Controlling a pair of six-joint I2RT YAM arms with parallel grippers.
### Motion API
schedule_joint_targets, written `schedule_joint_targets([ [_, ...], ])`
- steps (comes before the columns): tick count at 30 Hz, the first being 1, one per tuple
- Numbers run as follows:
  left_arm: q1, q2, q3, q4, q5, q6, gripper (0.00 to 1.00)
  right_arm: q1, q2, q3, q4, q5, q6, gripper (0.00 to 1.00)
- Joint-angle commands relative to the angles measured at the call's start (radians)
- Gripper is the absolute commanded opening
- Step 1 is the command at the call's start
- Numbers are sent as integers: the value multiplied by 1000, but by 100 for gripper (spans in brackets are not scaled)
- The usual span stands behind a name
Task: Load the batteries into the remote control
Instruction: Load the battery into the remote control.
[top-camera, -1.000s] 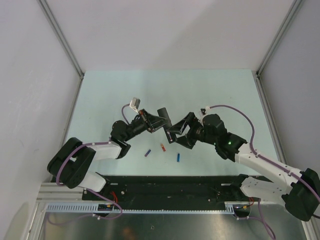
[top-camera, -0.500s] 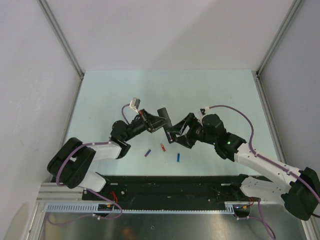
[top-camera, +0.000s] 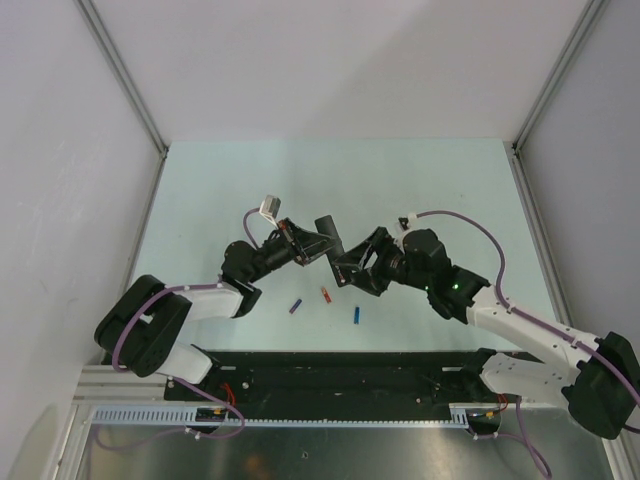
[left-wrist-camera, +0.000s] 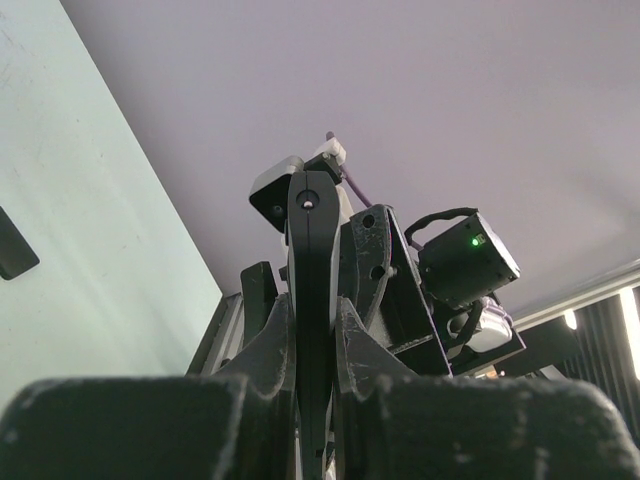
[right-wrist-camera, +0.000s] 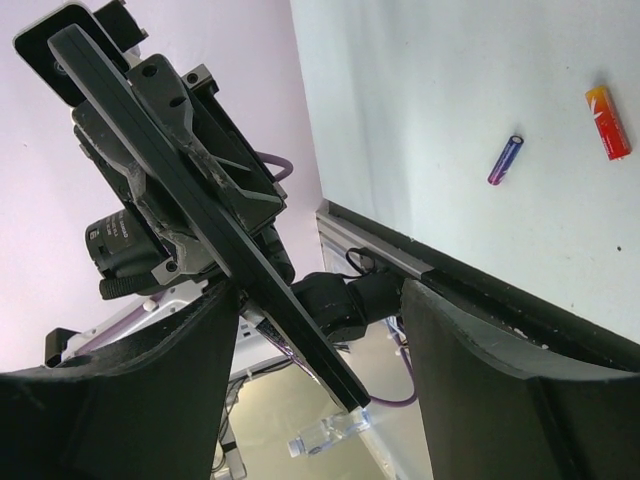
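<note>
Black against the pale table (top-camera: 250, 180), seen from above: your left gripper (top-camera: 320, 248) clamps the remote control (top-camera: 326, 228) mid-table, with the right gripper (top-camera: 347, 268) just at its 4 o'clock. At 6 o'clock lie the purple-blue battery (top-camera: 295, 306), the red-orange battery (top-camera: 325, 294) and the bright blue battery (top-camera: 357, 315). In your left wrist view the remote stands edge-on, pinched between both fingers (left-wrist-camera: 268, 350). In your right wrist view the jaws gape wide, with the remote's lower end between them, nearer the 3 o'clock finger.

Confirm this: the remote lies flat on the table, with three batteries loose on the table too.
Wrong. The remote is not on the table: the left gripper holds it raised, clamped between its fingers, as the left wrist view shows. Three batteries do lie loose on the table.
</note>
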Motion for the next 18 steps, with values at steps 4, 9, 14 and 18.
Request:
schedule_joint_targets([
  [4,-1,-32,49,76,-14,-11,0,17,15,-17,16,12,0,68],
  [9,-1,-40,52,76,-13,-21,0,20,12,-25,18,14,-4,65],
  [14,-1,-52,58,80,-10,-31,0,23,12,-33,21,7,-6,63],
  [18,-1,-62,64,84,-7,-39,0,26,21,-39,57,-3,-3,63],
])
